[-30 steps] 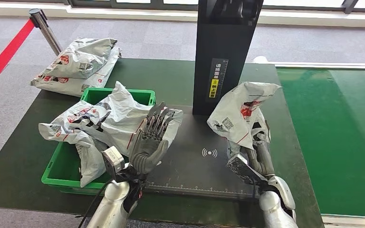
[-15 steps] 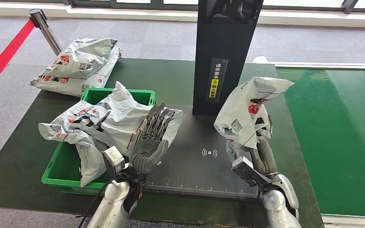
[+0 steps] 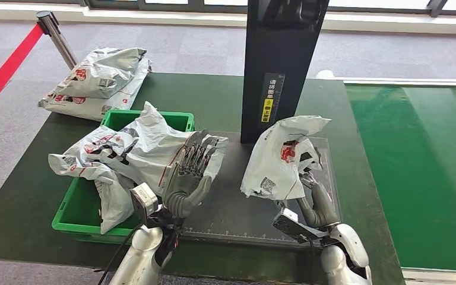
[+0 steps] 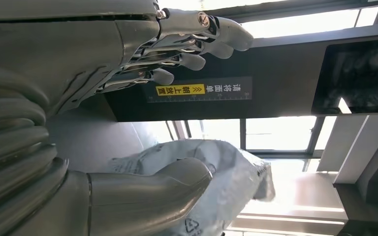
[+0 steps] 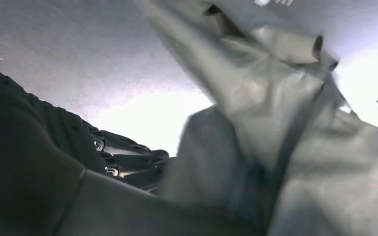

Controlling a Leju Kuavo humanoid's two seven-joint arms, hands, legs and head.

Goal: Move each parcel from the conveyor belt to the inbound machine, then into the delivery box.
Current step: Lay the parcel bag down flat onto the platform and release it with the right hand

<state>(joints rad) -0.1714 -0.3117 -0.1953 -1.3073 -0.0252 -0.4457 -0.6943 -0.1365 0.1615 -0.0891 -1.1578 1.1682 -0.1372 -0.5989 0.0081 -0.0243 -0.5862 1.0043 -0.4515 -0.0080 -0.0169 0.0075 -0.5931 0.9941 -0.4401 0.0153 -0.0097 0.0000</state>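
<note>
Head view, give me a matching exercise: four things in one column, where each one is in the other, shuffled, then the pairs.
1. Grey plastic parcel held by the right hand
2. Green plastic crate
3. Two stacked grey parcels
4. Left hand

A. Far left table corner
B. Raised beside the crate
C. Over the black scanner plate
D. Left table edge, holding parcels

Pairs: 1-C, 2-D, 3-A, 4-B

A dark green table (image 3: 29, 196) carried a green crate (image 3: 77, 217) at lower left, two stacked parcels (image 3: 98, 80) upper left, and a black scanner platform (image 3: 237, 202) centrally.
</note>
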